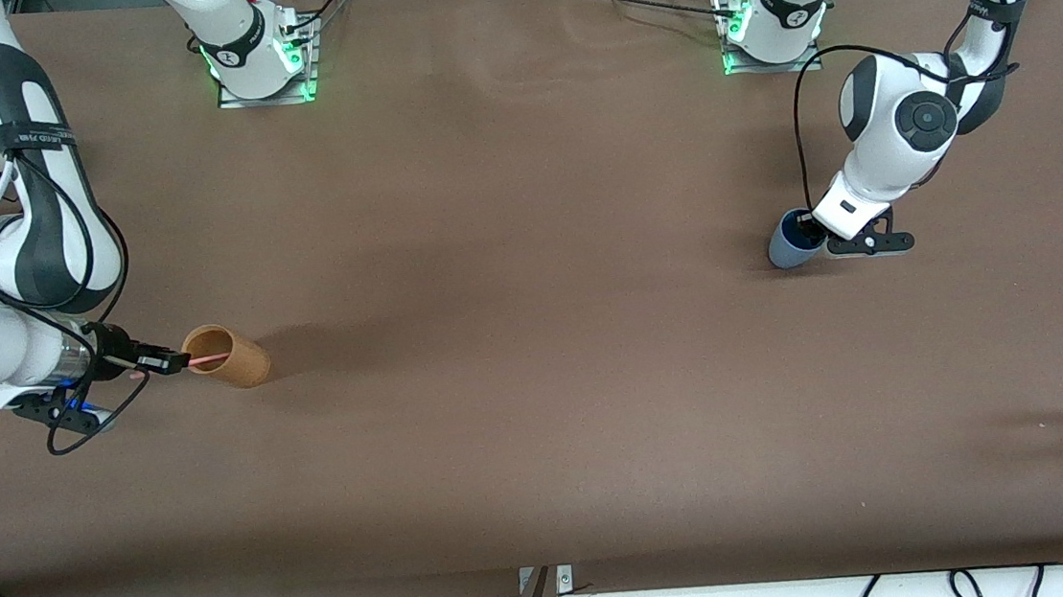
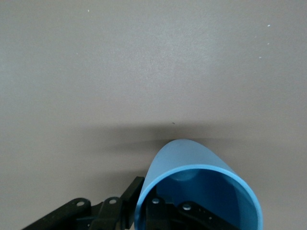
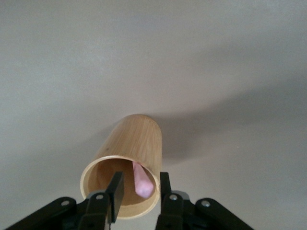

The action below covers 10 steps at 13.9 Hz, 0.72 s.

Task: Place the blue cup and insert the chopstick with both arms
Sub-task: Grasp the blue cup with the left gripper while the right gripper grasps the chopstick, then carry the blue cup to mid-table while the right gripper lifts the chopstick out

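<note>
Left end effector (image 1: 810,234) at left arm's end of bench (image 1: 527,241), fingers clamped on rim of blue cup (image 1: 789,245), one inside, one outside; cup upright.

Right end effector (image 1: 173,361) at right arm's end, fingers apart, closing around pink chopstick (image 1: 210,360); its tip reaches into mouth of tan cup (image 1: 231,356).

Step in hand, as judged: grasp stage, cup not yet placed. Next: left arm sets blue cup in place; right arm withdraws chopstick, carries it to blue cup.
</note>
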Motion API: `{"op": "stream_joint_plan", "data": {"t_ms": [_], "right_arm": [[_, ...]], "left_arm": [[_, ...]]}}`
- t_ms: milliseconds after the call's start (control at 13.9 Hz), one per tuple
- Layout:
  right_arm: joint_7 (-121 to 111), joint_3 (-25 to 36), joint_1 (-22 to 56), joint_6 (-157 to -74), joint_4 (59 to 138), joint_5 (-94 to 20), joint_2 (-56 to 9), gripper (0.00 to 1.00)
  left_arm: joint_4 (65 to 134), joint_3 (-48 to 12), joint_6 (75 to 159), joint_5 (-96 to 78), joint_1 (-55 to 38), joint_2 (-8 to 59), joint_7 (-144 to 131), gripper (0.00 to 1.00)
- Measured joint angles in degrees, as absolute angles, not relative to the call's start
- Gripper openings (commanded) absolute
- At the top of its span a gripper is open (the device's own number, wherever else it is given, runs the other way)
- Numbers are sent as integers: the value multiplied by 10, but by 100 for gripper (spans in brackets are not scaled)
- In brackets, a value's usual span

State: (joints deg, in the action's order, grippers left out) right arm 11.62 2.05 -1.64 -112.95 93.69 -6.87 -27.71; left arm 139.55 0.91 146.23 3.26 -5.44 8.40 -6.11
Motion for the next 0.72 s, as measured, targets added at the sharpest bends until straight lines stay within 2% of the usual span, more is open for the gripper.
{"op": "stream_joint_plan", "data": {"t_ms": [144,431,503,647,719], "right_arm": [[116,20,-16,-1142,937,-69,-278,38],[116,20,-17,-1146,937,-69,-282,34],[116,20,-17,-1147,937,-69,-282,30],[116,20,-18,-1147,937,-69,-282,13],[116,20,-18,-1147,937,-69,-283,8]], "left_arm": [[1360,-22,1419,7,-56,73,-65,0],[1224,-74,1309,-31,-106,78,-127,0],[1183,-75,1283,-31,-132,91,-158,0],[1084,-76,1226,-31,-189,140,-224,0],[1027,-75,1200,-31,-218,175,-257,0]]}}
